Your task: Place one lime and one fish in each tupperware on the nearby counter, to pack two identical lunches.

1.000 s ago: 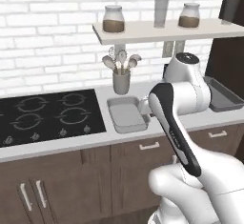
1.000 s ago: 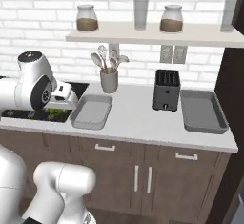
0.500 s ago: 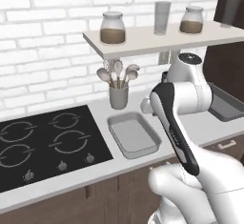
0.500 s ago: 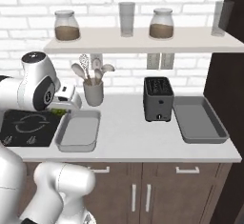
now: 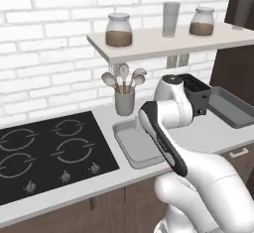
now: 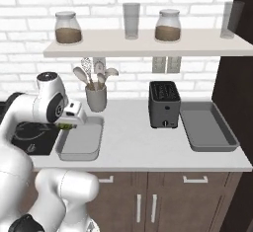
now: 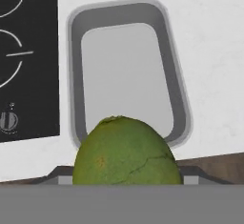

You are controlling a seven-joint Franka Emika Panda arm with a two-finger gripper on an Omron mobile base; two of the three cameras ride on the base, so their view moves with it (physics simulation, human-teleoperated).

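Base driven nearer, tool (image 6: 74, 120) clamped on one lime (image 7: 126, 152), two tupperwares (image 6: 79, 142) (image 6: 207, 127).

Arm (image 5: 168, 128): glossy white rounded shells, fat cylindrical links. Dark grey-black band along forearm seam, running between joints. Round joint cap (image 6: 47, 76) black with small light centre mark. Wrist flange (image 6: 71, 115) white, boxy, dark underside. Bulbous white base housing (image 5: 208, 187) at arm's foot, smooth, no visible cables or screws.
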